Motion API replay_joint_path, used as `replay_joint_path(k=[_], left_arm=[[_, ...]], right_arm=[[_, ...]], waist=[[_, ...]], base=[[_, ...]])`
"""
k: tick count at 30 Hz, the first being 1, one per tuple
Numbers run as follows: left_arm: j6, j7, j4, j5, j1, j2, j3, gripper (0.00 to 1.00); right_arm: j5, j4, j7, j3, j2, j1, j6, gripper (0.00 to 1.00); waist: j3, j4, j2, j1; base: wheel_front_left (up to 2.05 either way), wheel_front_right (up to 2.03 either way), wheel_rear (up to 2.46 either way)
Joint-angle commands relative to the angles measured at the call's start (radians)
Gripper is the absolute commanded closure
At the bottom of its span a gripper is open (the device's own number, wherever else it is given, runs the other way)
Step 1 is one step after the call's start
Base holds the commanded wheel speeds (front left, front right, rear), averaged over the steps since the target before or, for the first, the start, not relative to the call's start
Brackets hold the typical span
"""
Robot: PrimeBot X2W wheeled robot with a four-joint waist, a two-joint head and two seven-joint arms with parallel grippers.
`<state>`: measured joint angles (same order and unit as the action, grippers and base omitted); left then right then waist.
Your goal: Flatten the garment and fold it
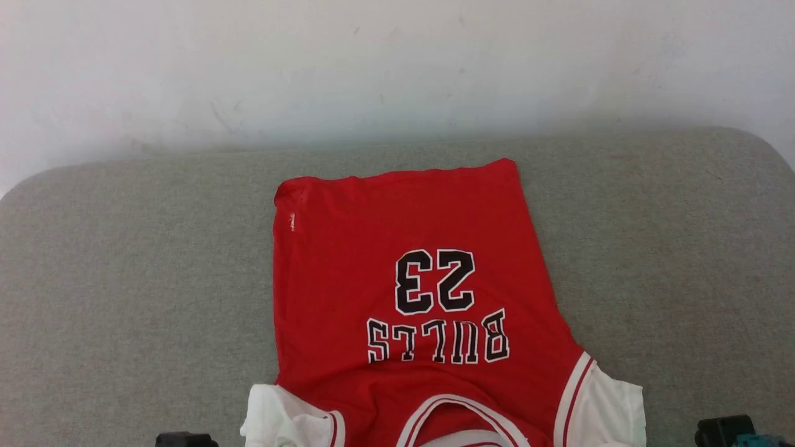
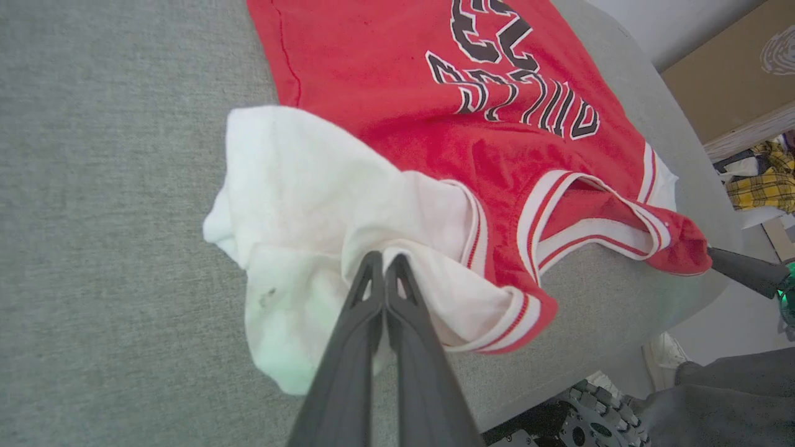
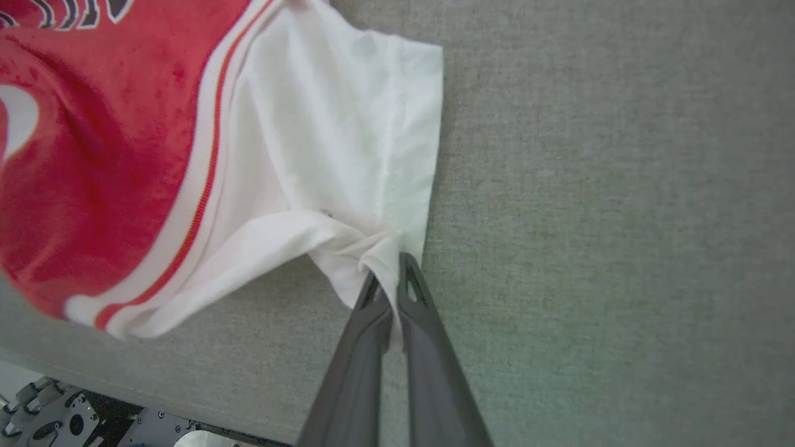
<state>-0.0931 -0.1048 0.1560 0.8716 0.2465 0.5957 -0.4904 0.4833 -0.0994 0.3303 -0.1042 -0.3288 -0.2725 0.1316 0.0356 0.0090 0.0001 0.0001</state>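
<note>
Two grippers sat at the white sleeves of the garment [image 1: 397, 230]. Right gripper [image 3: 390, 273] fingers pinched a bunched sleeve corner. Left gripper [image 2: 385, 264] fingers were pressed together on the other sleeve, cloth between them unclear. Garment lay print-side up on the grey bench [image 1: 124, 248], collar at the near edge.

Red garment [image 1: 404, 248] flat on grey-green padded surface [image 1: 124, 279], hem toward white wall [image 1: 372, 62]. Print "BULLS 23" reads upside down. White sleeves at bottom edge, left one crumpled.
</note>
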Motion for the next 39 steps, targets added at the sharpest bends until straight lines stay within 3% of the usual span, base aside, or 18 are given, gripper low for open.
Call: replay_joint_path(k=[1, 2, 5, 10, 14, 17, 21, 27, 39], left_arm=[[0.002, 0.000, -0.005, -0.007, -0.018, -0.006, -0.003, 1.00], [0.002, -0.001, -0.005, -0.008, -0.020, -0.007, -0.004, 1.00], [-0.001, -0.001, 0.005, -0.019, -0.026, -0.001, -0.007, 1.00], [-0.025, 0.031, 0.042, -0.083, -0.055, 0.011, 0.000, 1.00], [-0.026, 0.050, 0.069, -0.124, -0.104, -0.001, -0.008, 1.00], [-0.019, 0.056, 0.081, -0.150, -0.144, -0.008, -0.017, 1.00], [-0.007, 0.059, 0.088, -0.178, -0.199, -0.019, -0.029, 1.00], [0.013, 0.067, 0.095, -0.208, -0.275, -0.044, -0.049, 1.00], [0.043, 0.103, 0.084, -0.246, -0.384, -0.091, -0.070, 1.00]], right_arm=[[-0.008, -0.022, -0.015, -0.003, 0.007, 0.021, -0.001, 0.17], [-0.007, -0.034, -0.019, -0.003, 0.011, 0.028, -0.001, 0.00], [0.024, -0.012, -0.038, 0.029, 0.019, 0.048, -0.001, 0.00], [0.006, 0.178, -0.042, 0.139, -0.018, 0.153, -0.001, 0.00], [-0.057, 0.306, 0.024, 0.204, -0.036, 0.328, -0.001, 0.00], [-0.103, 0.331, 0.110, 0.191, -0.064, 0.493, -0.001, 0.00], [-0.143, 0.259, 0.212, 0.163, -0.073, 0.710, -0.001, 0.00], [-0.187, 0.045, 0.353, 0.150, 0.001, 0.959, -0.001, 0.00], [-0.329, -0.203, 0.419, 0.223, 0.089, 1.109, -0.001, 0.00]], waist=[[-0.001, 0.001, -0.0001, -0.0001], [-0.003, 0.001, -0.0001, -0.0001], [0.001, 0.009, -0.0001, -0.0001], [0.054, 0.028, -0.0001, -0.0001], [0.126, 0.059, -0.0001, -0.0001], [0.189, 0.084, -0.0001, -0.0001], [0.273, 0.121, -0.0001, -0.0001], [0.380, 0.174, -0.0001, -0.0001], [0.525, 0.273, -0.0001, -0.0001]], base=[[0.00, 0.00, 0.00], [0.00, 0.00, 0.00], [0.00, 0.00, 0.00], [0.00, 0.00, 0.00], [0.00, 0.00, 0.00], [0.00, 0.00, 0.00], [0.00, 0.00, 0.00], [0.00, 0.00, 0.00], [0.00, 0.00, 0.00]])
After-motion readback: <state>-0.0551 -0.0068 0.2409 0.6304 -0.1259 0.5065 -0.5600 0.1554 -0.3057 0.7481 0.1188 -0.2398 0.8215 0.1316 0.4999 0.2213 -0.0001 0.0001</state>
